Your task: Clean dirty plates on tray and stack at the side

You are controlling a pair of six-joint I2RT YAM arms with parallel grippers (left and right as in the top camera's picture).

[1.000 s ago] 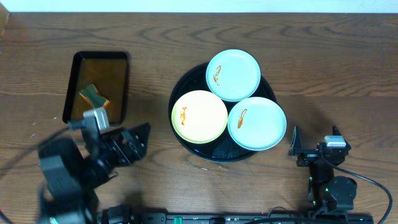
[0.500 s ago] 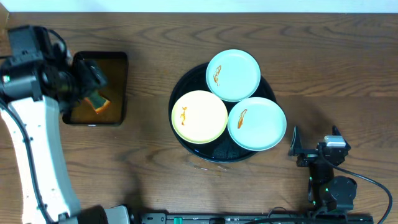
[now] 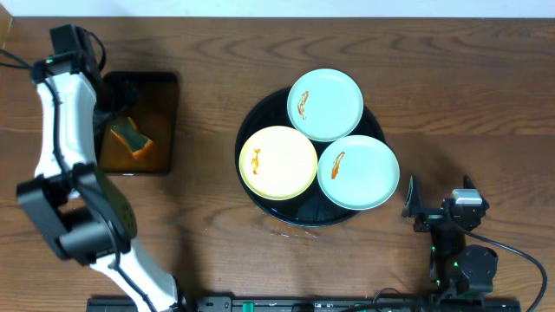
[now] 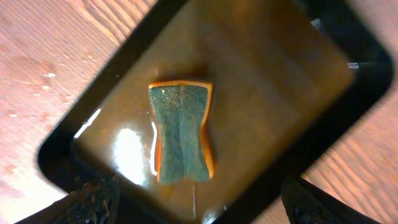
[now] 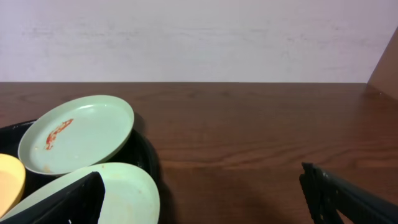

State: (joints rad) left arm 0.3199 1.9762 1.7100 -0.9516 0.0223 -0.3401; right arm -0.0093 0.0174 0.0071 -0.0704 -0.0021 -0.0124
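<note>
Three plates lie on the round black tray: a mint one at the back, a yellow one at the front left and a mint one at the front right, each with an orange-brown smear. My left gripper is open and empty, hovering over a green-and-orange sponge. My right gripper is open and empty, raised at the tray's right. The right wrist view shows the back mint plate, the near mint plate and the yellow plate's edge.
The sponge lies in a small rectangular black tray with a wet brown inside, at the far left. The left arm's white link stretches along the table's left edge. The round tray's rim is close to my right gripper.
My left arm swung from the front left down and back, and its gripper now hangs over the rectangular tray and sponge. The right arm and the plates have not moved.
</note>
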